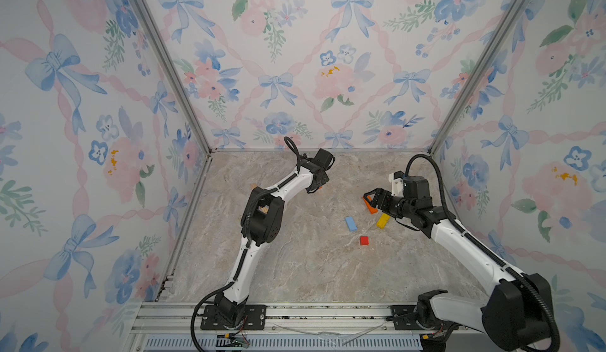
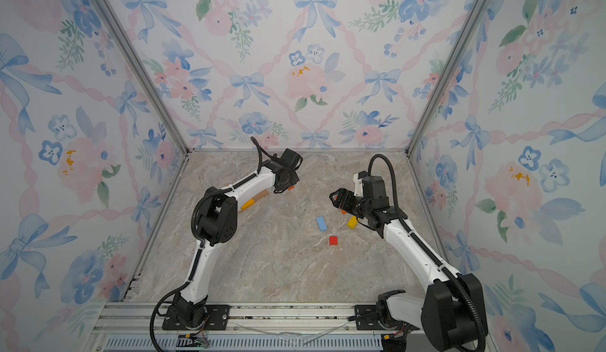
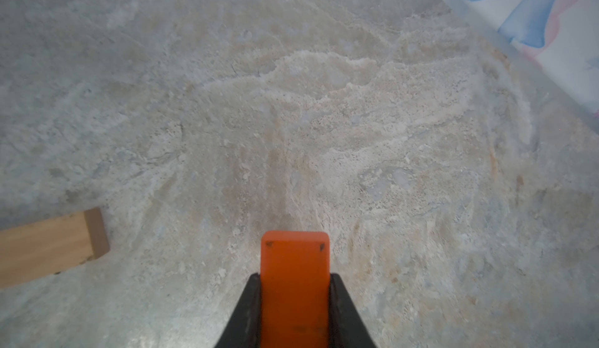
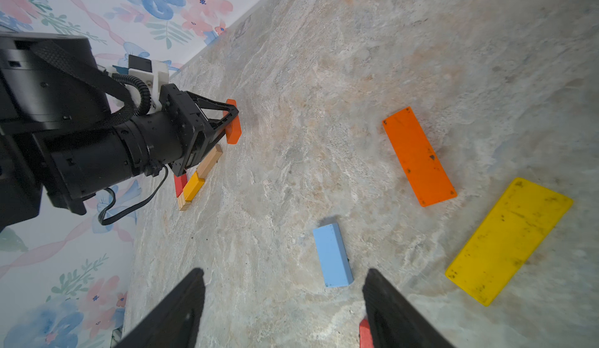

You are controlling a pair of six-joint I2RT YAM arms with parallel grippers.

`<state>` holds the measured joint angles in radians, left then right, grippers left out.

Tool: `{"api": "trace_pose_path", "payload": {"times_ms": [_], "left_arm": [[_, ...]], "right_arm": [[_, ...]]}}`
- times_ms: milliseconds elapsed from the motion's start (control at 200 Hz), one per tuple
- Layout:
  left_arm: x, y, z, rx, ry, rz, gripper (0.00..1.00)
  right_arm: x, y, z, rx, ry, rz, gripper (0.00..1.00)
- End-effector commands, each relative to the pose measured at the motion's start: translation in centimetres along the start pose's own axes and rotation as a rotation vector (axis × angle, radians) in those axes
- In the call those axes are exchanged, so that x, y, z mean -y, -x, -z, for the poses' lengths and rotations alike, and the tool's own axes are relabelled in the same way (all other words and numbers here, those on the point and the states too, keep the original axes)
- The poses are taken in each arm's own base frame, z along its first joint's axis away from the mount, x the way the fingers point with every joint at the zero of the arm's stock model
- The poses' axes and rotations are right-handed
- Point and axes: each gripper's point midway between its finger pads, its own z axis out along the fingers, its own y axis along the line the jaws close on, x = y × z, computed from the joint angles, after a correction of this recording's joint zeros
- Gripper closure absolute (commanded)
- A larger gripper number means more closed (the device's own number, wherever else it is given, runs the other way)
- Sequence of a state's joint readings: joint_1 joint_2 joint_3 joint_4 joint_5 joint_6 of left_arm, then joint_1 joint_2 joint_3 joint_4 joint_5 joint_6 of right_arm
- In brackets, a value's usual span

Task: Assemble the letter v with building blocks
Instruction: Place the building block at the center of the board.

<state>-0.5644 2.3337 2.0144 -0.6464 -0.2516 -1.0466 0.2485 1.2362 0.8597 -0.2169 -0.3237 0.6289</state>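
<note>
Your left pincer (image 3: 295, 280) grips an orange block (image 3: 295, 255) by its sides, close over the marbled surface (image 1: 311, 268) near the middle of both top views; whether the block touches down, you cannot tell; under that arm, left of centre, a wood bar (image 2: 260, 195) and a yellow piece (image 2: 247, 204) lie end to end, with a red piece (image 4: 180, 184) against them in the right wrist view; your right pincer (image 4: 285, 271) stands wide and empty, right of centre; a second orange block (image 1: 373, 210) lies beside it; the blue block (image 1: 351, 223), yellow block (image 1: 382, 220) and red square (image 1: 364, 240) sit apart from one another just below; the blue block lies just ahead of the open jaws.
</note>
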Motion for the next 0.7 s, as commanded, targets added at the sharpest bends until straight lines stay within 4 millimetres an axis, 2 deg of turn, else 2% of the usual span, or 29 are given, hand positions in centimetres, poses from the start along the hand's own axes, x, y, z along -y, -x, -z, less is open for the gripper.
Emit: {"api": "trace_pose_path", "payload": {"times_ms": [0,405,540,695], "left_arm": [[-1.8,0.1,-1.3,0.012,0.06,0.052,1.0],[-4.2,-1.2,-3.8,-0.019,0.146,0.035,1.0],[-4.4,-1.6,-4.1,-0.028,0.153,0.022,1.0],[-4.5,-1.7,-4.3,-0.033,0.157,0.014,0.89]], "right_arm": [[0.4,-0.3,-0.4,-0.01,0.009,-0.031,0.21],[0.1,-0.7,-0.9,-0.021,0.031,-0.047,0.22],[0.0,-0.7,-1.0,-0.025,0.034,-0.047,0.21],[0.0,-0.8,-1.2,-0.031,0.033,-0.046,0.21]]}}
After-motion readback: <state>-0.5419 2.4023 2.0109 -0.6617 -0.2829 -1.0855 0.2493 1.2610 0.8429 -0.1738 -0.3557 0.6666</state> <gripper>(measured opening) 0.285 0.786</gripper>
